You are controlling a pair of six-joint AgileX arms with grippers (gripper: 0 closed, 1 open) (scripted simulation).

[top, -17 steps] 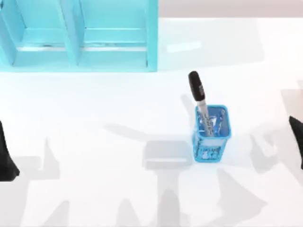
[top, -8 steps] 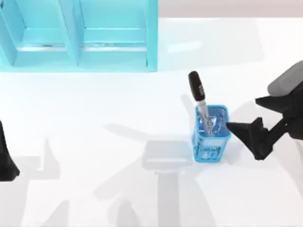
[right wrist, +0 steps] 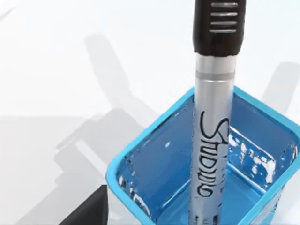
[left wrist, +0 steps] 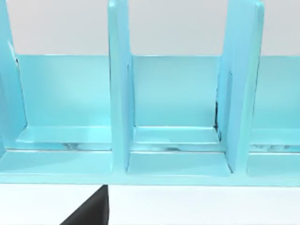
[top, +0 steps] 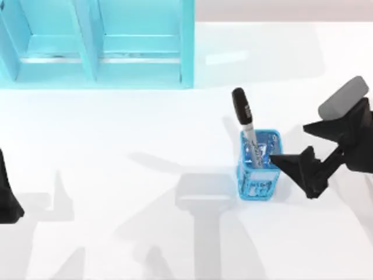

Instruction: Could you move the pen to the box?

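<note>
The pen (top: 245,119) has a thick black cap and a silver-grey barrel with dark print. It stands leaning in a blue plastic cup (top: 260,169) right of the table's middle, and rises well above the cup's rim. My right gripper (top: 289,144) is open just right of the cup, with one finger (top: 294,166) reaching beside the cup's rim. Up close in the right wrist view, the pen (right wrist: 213,140) stands inside the cup (right wrist: 150,173). The box (top: 96,73), a light blue rack with upright dividers, sits at the back left. My left arm (top: 7,195) rests at the table's left edge.
The left wrist view faces the box (left wrist: 173,164) and its open compartments between dividers (left wrist: 119,93). White tabletop (top: 145,175) stretches between the box and the cup.
My right arm has come in from the table's right edge to the cup's side, edging a little closer in the last half second. The pen, cup and left arm have not moved.
</note>
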